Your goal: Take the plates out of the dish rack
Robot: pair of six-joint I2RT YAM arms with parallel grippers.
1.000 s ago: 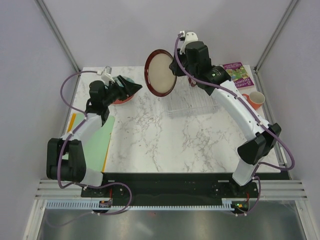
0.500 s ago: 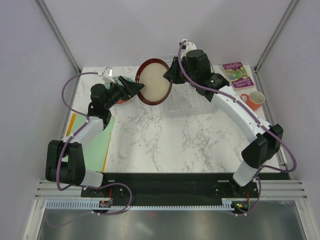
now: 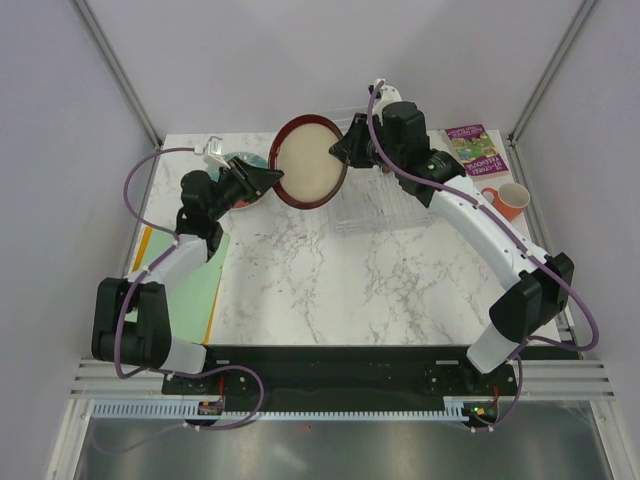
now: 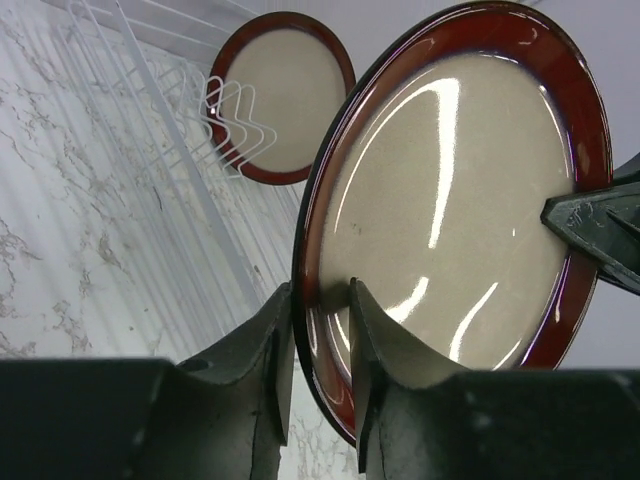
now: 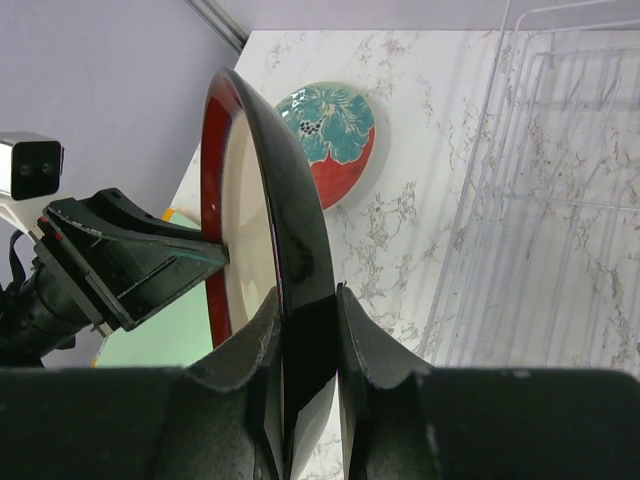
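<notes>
A cream plate [image 3: 308,165] with a dark red rim hangs in the air above the far edge of the marble table [image 3: 330,285], left of the middle, tilted up on edge with its face toward the left arm. The right gripper [image 5: 305,300] is clamped on the plate's right rim, one finger on the glossy dark back and one on the face. The left gripper [image 4: 320,315] meets the opposite rim, which fills the gap between its two fingers, so both arms grip this one plate. The clear dish rack [image 3: 385,210] sits on the table toward the far right, just beside and below the raised plate. In the left wrist view, a second cream plate [image 4: 285,95] stands upright against the rack's looped tines. A teal-flowered plate [image 5: 335,130] with a red border lies flat near the far left corner, partly hidden by the left arm in the overhead view. A purple book [image 3: 472,150] lies in the far right corner, with an orange mug [image 3: 510,200] just nearer along the right edge. A green mat [image 3: 195,285] lies along the left edge.
</notes>
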